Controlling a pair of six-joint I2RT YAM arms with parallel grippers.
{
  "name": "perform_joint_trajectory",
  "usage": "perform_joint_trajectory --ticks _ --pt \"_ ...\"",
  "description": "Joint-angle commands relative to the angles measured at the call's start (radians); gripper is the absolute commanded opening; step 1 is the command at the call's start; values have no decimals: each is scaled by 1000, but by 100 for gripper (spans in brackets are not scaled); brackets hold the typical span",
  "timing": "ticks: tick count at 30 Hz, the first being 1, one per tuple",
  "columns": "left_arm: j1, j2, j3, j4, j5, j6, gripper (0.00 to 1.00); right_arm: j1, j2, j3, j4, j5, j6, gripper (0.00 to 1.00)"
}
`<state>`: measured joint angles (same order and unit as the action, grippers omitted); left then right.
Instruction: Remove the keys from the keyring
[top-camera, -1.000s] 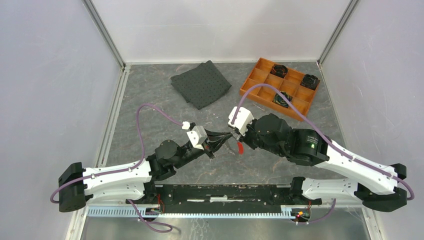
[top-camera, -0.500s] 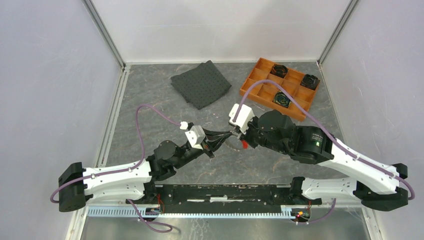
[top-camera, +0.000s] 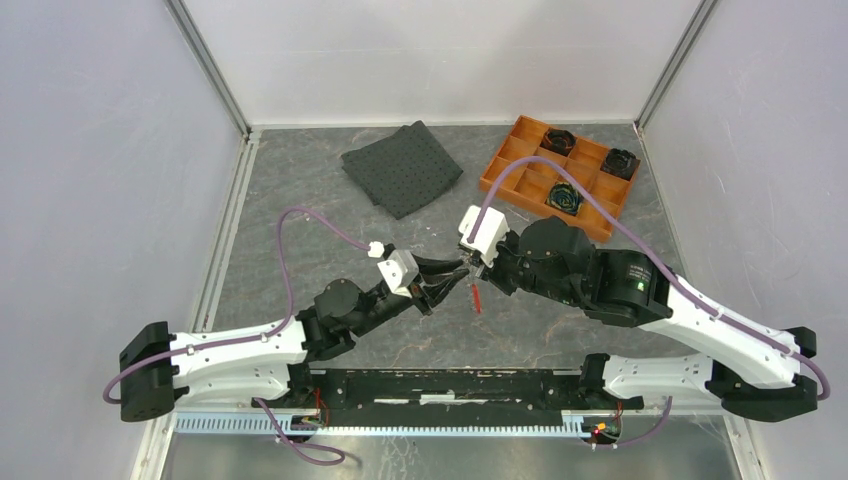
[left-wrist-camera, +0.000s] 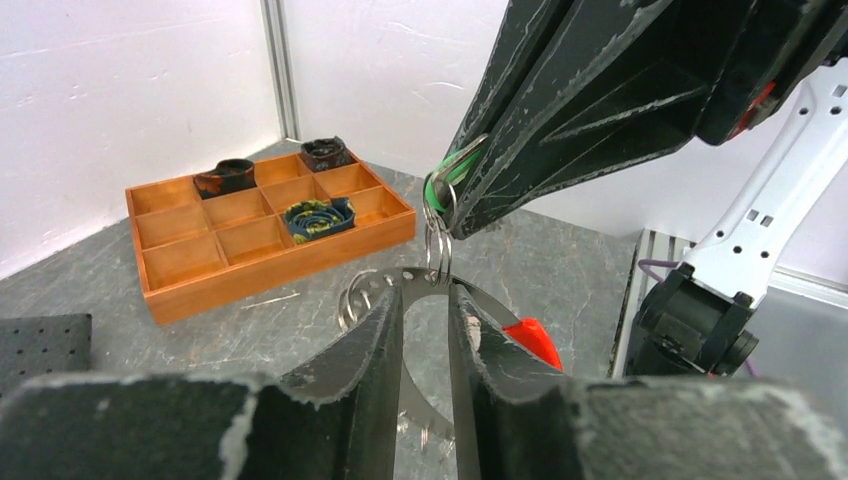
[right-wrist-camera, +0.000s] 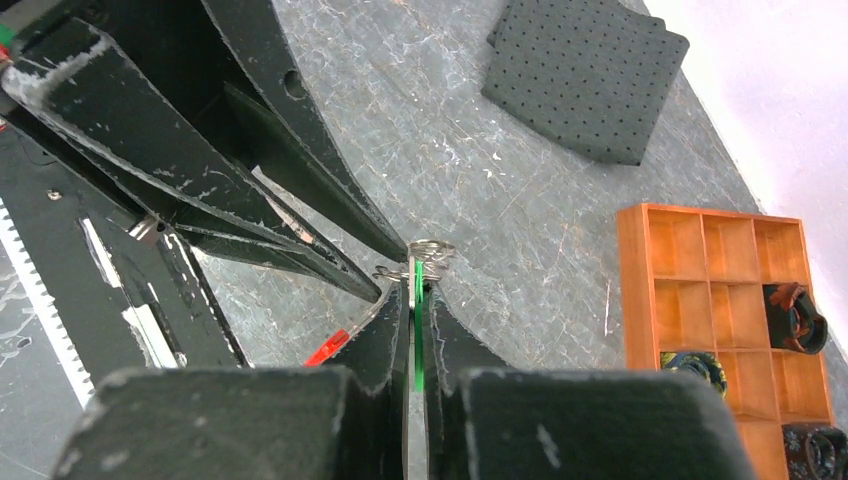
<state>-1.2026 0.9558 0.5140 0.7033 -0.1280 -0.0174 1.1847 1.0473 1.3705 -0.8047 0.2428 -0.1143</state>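
My right gripper is shut on the green key, which also shows in the left wrist view. A small wire loop hangs from it and links to the flat grey keyring. The red key dangles from the keyring above the table. My left gripper meets the right one tip to tip. Its jaws stand a little apart, with the keyring lying across the fingertips. I cannot tell whether they press on it.
An orange compartment tray with dark rolled-up straps stands at the back right. A dark dotted pad lies at the back middle. White walls close in the table.
My left fingers were closed to a point and now stand slightly apart. The red key has swung and now hangs straight down. Both grippers shifted slightly.
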Motion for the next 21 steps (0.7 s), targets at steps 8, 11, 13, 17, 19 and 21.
perform_joint_trajectory --ticks 8,11,13,17,19,21 --pt "-6 -7 56 7 -14 38 36 4 -6 39 32 -20 -10 1" --pt "-7 -17 53 8 -5 41 38 3 -4 36 38 -25 -10 1" --pt "-8 -18 53 8 -7 42 39 4 -1 35 42 -29 -10 1" --pt "-9 -14 58 7 -19 50 39 5 3 35 41 -33 -8 1" --pt "-10 -12 61 8 -28 51 39 6 2 32 39 -32 -7 1" --pt "-11 -11 61 9 -31 54 39 5 -2 31 36 -33 -5 1"
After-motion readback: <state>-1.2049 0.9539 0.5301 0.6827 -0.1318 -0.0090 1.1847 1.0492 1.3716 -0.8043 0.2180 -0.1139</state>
